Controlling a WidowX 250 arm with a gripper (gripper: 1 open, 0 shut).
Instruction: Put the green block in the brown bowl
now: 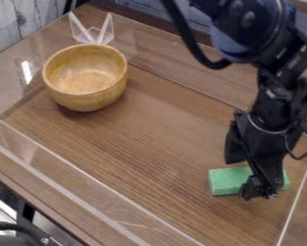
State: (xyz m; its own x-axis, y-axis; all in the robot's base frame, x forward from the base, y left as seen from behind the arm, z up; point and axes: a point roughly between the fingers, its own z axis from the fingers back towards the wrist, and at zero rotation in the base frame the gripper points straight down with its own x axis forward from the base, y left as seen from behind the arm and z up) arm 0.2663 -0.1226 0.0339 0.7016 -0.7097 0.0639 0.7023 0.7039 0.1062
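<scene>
One flat mint-green block [230, 180] lies on the wooden table [142, 135], far from the brown bowl [85, 76]. A black gripper [260, 183], fingers spread apart, covers its right part.

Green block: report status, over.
Gripper open, down over green block, nothing lifted. Brown bowl empty, far left. Path between clear.

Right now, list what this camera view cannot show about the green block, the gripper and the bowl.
- Green block: its right part is covered by the gripper.
- Gripper: whether its fingertips touch the block; the dark fingers blur together.
- Arm: cut off by the top and right edges.
- Brown bowl: its near inner wall is hidden behind its rim.
</scene>
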